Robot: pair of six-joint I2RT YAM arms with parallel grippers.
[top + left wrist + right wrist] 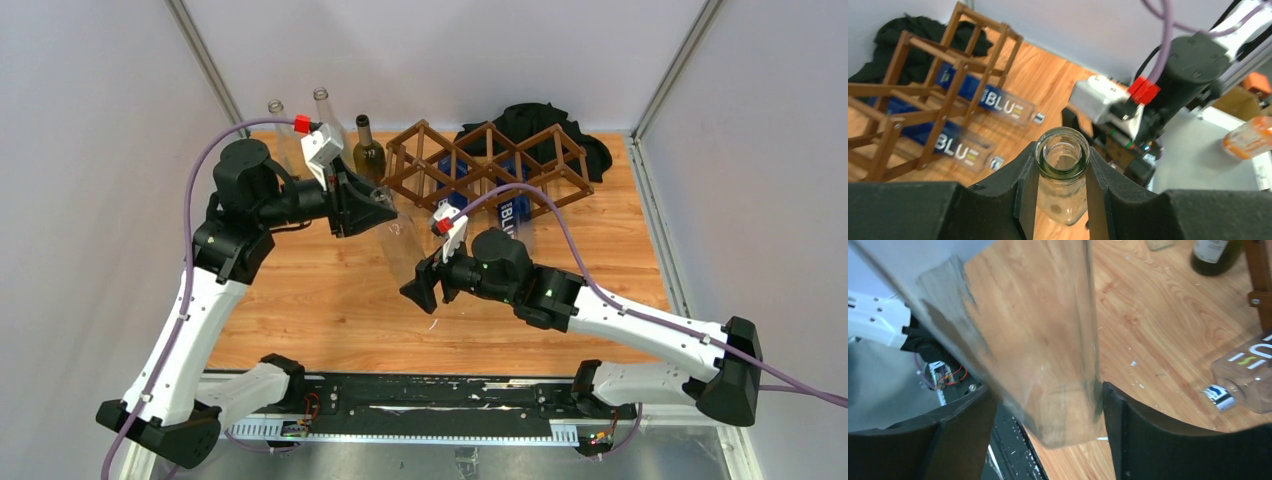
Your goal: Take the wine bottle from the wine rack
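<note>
A clear, empty wine bottle [402,243] hangs tilted above the wooden table, in front of the dark brown lattice wine rack [485,165] and free of it. My left gripper [383,210] is shut on its neck just under the green-tinted mouth [1062,159], with both fingers pressed to the glass. My right gripper [424,285] straddles the bottle's base [1063,410]. Its fingers [1128,435] stand open, with a gap on the left side. The rack [948,95] lies to the left in the left wrist view.
Two clear bottles with blue labels [1003,102] [958,145] lie in the rack's lower cells. A dark green bottle [368,150] and two clear ones [277,120] [322,105] stand at the back left. A black cloth [540,125] is heaped behind the rack.
</note>
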